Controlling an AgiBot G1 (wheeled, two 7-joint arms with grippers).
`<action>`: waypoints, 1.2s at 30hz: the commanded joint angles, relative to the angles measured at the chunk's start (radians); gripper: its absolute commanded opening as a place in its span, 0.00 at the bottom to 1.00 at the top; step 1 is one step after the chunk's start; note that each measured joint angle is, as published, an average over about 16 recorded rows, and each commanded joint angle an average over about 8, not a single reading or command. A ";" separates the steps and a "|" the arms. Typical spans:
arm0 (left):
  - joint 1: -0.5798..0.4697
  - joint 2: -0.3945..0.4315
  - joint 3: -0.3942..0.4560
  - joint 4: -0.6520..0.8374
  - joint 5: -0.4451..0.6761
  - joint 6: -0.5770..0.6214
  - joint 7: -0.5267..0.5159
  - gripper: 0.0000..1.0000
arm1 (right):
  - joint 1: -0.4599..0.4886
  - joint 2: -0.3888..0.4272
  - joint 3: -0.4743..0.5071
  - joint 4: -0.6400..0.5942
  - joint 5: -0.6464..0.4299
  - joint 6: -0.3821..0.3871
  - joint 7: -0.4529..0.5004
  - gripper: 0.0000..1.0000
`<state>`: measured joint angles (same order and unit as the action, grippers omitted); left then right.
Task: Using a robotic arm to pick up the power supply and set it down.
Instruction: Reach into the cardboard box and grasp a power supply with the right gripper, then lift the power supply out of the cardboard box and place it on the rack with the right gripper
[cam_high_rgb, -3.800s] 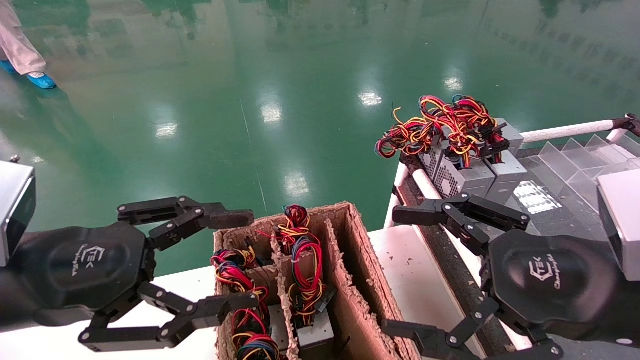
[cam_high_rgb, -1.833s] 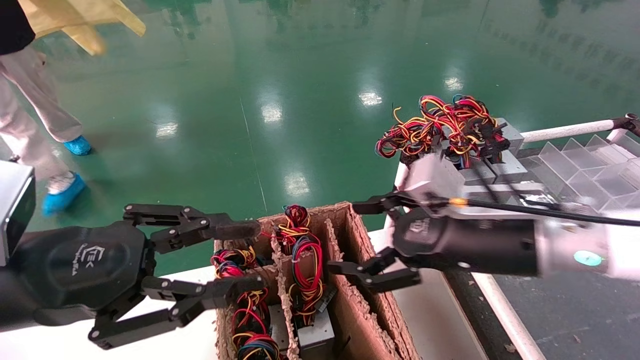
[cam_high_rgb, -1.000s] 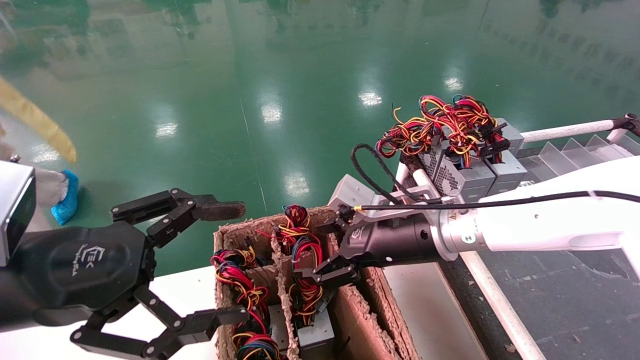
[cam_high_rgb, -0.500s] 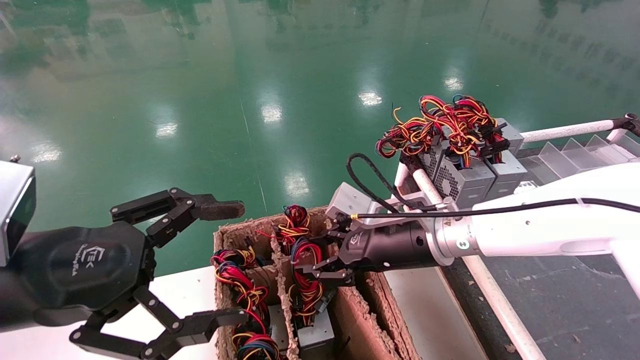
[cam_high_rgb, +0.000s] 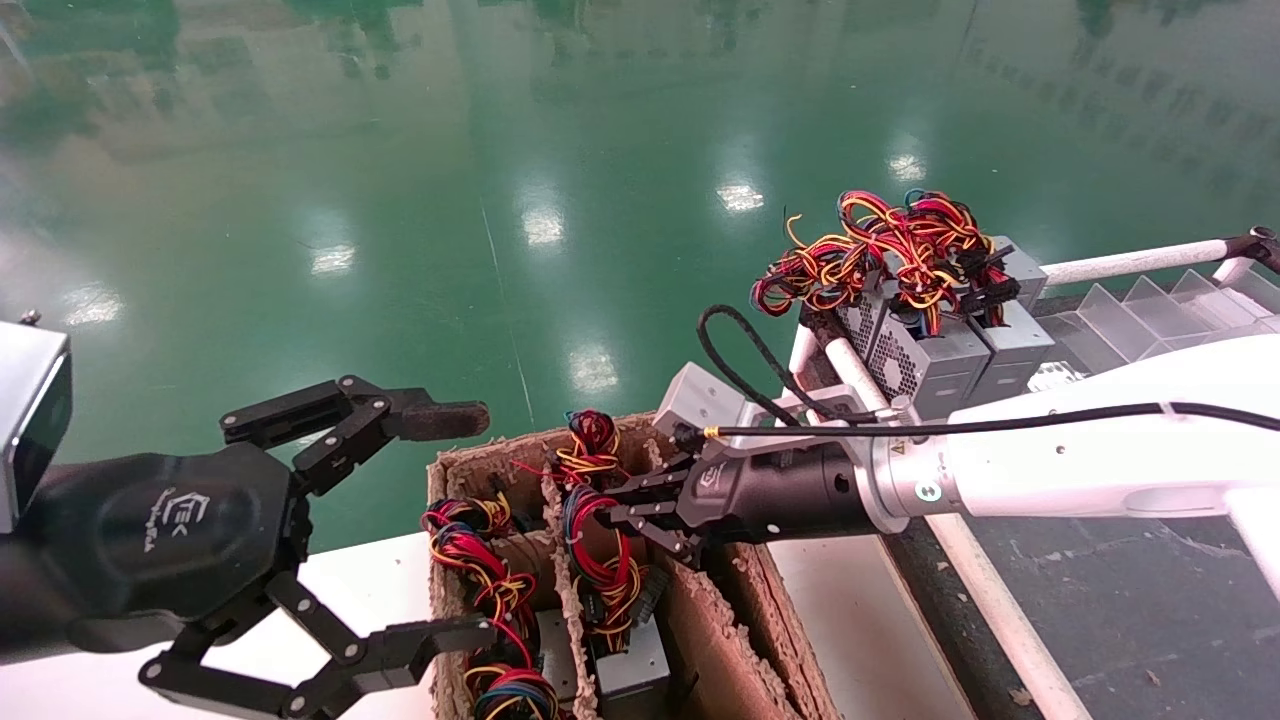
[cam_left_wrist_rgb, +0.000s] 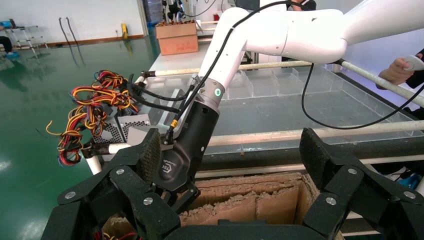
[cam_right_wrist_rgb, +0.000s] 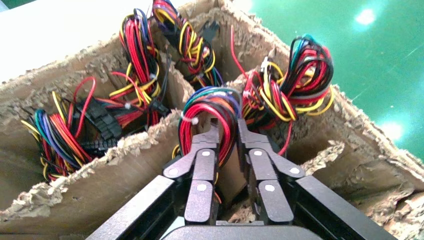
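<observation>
Nearest me, my left tool (cam_high_rgb: 415, 530) hangs parked over the white table (cam_high_rgb: 80, 680) at the near-left corner of the cardboard box (cam_high_rgb: 745, 620), fingers spread wide, a white logo on its black palm that I can't read. My right arm (cam_high_rgb: 1080, 465) stretches level across from the right, white forearm, silver collar, black wrist. The right tool (cam_high_rgb: 612, 513) sits in the box's middle compartment, fingers pinched onto the looped wire bundle (cam_right_wrist_rgb: 212, 112) of the power supply (cam_high_rgb: 630, 665), which stands upright in that compartment. More wired supplies fill the neighbouring compartments. Farther off, other grey supplies (cam_high_rgb: 945, 355) stand on the rack (cam_high_rgb: 1135, 262) in front of the green floor (cam_high_rgb: 400, 200)
</observation>
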<state>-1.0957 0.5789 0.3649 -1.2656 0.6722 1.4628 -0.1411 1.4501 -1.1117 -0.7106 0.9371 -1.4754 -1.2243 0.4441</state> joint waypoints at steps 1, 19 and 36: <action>0.000 0.000 0.000 0.000 0.000 0.000 0.000 1.00 | -0.001 0.000 0.003 0.000 0.005 0.001 -0.004 0.00; 0.000 0.000 0.000 0.000 0.000 0.000 0.000 1.00 | -0.012 0.002 0.027 -0.034 0.054 -0.012 -0.043 0.00; 0.000 0.000 0.000 0.000 0.000 0.000 0.000 1.00 | -0.032 0.113 0.156 0.065 0.241 -0.030 -0.064 0.00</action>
<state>-1.0958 0.5787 0.3653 -1.2656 0.6719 1.4626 -0.1409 1.4205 -0.9967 -0.5512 1.0003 -1.2316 -1.2541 0.3804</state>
